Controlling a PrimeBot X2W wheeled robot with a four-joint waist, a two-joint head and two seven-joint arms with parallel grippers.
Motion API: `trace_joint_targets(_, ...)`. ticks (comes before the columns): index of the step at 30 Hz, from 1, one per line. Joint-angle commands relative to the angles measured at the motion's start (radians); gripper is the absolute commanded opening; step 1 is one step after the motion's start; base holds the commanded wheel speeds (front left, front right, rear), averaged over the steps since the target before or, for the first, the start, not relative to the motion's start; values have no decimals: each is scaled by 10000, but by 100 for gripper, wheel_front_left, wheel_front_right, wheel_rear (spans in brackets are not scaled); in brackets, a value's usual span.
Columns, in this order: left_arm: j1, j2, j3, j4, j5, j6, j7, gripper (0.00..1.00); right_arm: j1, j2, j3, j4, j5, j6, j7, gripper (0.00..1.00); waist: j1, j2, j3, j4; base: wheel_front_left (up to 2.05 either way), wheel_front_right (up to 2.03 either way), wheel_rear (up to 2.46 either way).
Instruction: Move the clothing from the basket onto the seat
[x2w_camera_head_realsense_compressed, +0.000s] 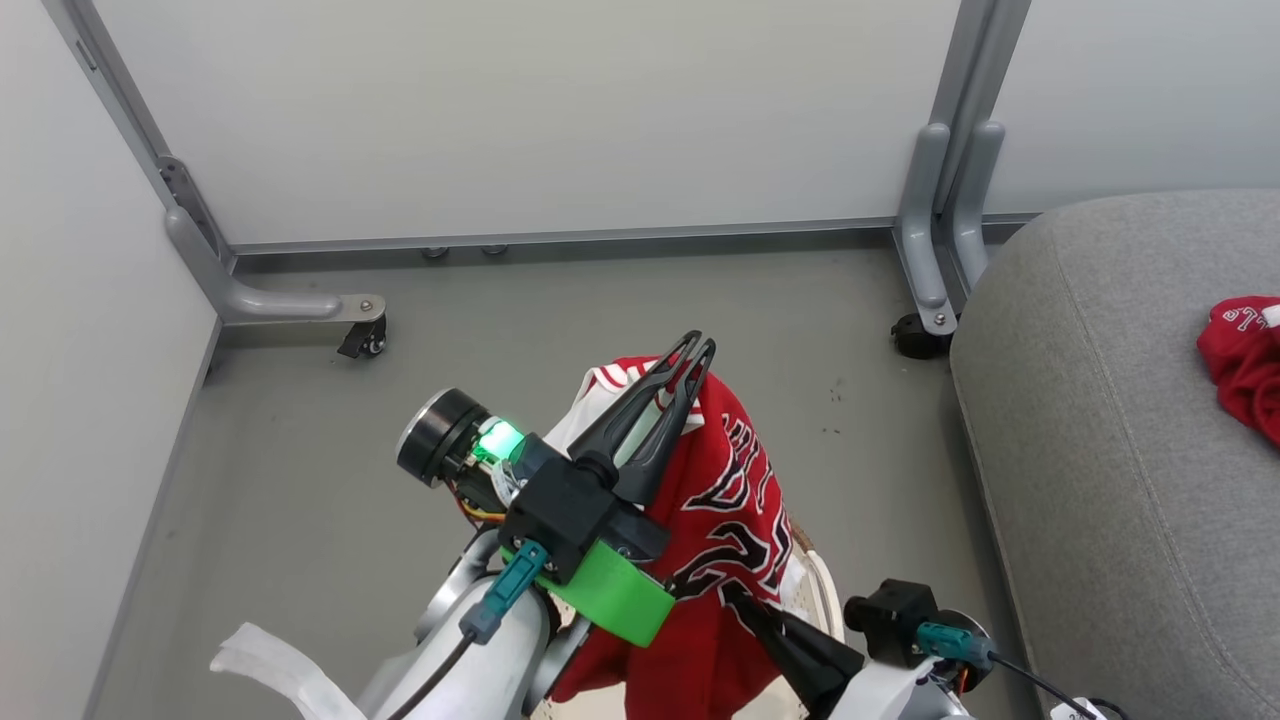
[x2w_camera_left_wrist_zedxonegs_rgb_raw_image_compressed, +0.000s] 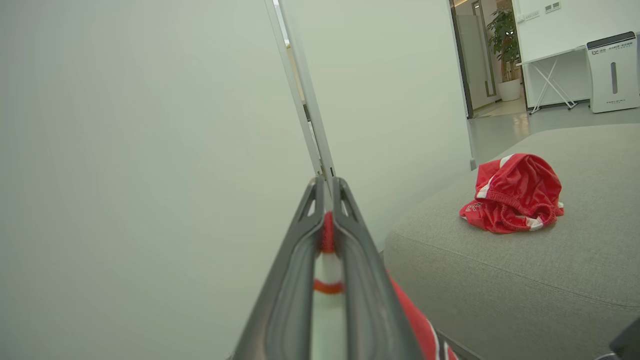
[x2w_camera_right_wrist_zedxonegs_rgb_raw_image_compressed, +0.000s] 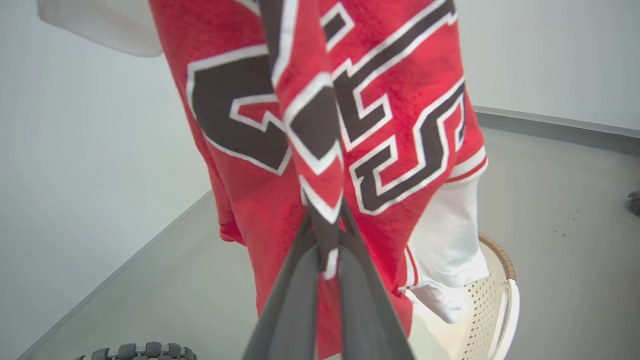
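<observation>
A red jersey (x2w_camera_head_realsense_compressed: 735, 490) with black-and-white lettering hangs in the air, held by both grippers. My left gripper (x2w_camera_head_realsense_compressed: 697, 352) is shut on its white-striped top edge, which the left wrist view shows pinched between the fingers (x2w_camera_left_wrist_zedxonegs_rgb_raw_image_compressed: 345, 240). Lower down, my right gripper (x2w_camera_head_realsense_compressed: 740, 598) is shut on a fold of the jersey (x2w_camera_right_wrist_zedxonegs_rgb_raw_image_compressed: 260, 200) over the printed number. Below the garment, part of the cream basket (x2w_camera_right_wrist_zedxonegs_rgb_raw_image_compressed: 500, 300) with its brown rim (x2w_camera_head_realsense_compressed: 822, 580) shows. The grey seat (x2w_camera_head_realsense_compressed: 1100, 470) lies to the right, with a second crumpled red garment (x2w_camera_head_realsense_compressed: 1245, 360) (x2w_camera_left_wrist_zedxonegs_rgb_raw_image_compressed: 515, 195) on it.
White partition panels on grey frames stand behind and to the left, their castor feet (x2w_camera_head_realsense_compressed: 365, 340) (x2w_camera_head_realsense_compressed: 915, 335) on the grey floor. Open floor lies between the basket and the seat. Beyond the seat, the left wrist view shows a doorway, a plant and a white folding table (x2w_camera_left_wrist_zedxonegs_rgb_raw_image_compressed: 550, 75).
</observation>
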Motion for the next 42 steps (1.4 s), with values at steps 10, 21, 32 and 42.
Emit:
trace_joint_targets(10, 144, 25, 163, 238, -32, -44, -3, 0, 321, -114, -374, -361, -200, -15, -1, 0, 0, 0, 7, -173, 0, 0, 0)
trace_joint_targets(21, 231, -20, 147, 437, -33, -61, -1, 100, 433, -81, -540, -529, -262, -15, -1, 0, 0, 0, -98, -166, 0, 0, 0)
trace_joint_targets(32, 334, -36, 186, 488, -13, -36, -1, 100, 514, -141, -493, -601, -282, -15, -1, 0, 0, 0, -193, -159, 0, 0, 0)
trace_joint_targets(42, 529, 10, 236, 648, -46, -51, -1, 100, 460, -180, -559, -735, -376, -15, -1, 0, 0, 0, -200, -231, 0, 0, 0)
